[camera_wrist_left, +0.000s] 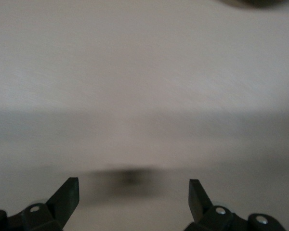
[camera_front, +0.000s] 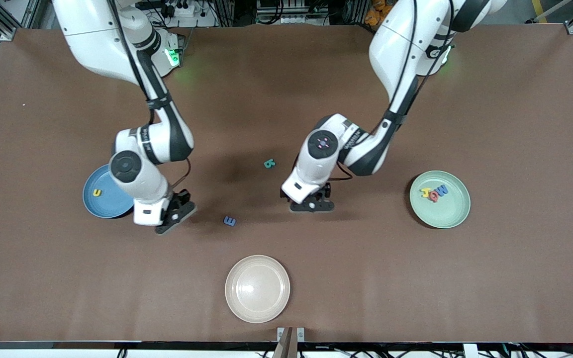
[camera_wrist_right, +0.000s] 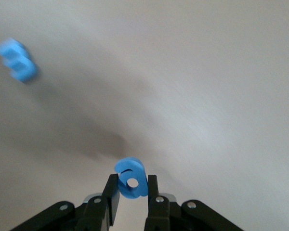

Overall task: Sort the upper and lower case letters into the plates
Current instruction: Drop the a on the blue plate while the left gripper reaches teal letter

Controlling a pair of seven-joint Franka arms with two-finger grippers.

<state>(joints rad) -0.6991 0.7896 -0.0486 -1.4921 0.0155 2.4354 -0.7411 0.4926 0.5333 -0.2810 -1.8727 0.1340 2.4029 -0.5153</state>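
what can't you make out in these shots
- Front view: the right end effector hides the small blue toy letter it grips; only the right wrist view shows it, too blurred to read.
- Front view: the right arm covers part of the round blue plate.
- Front view: the coloured letters in the mint green plate overlap; not all are readable.
- Left wrist view: blurred bare table under the open left end effector.

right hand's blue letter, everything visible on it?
The small blue letter sits pinched between the right hand's fingers, so the hand is shut on it. It looks like flat, matte foam, with a rounded outline and one round hole through it; which character it is cannot be told. It is held up over bare brown table, beside the blue plate. Only the fingers touch it.
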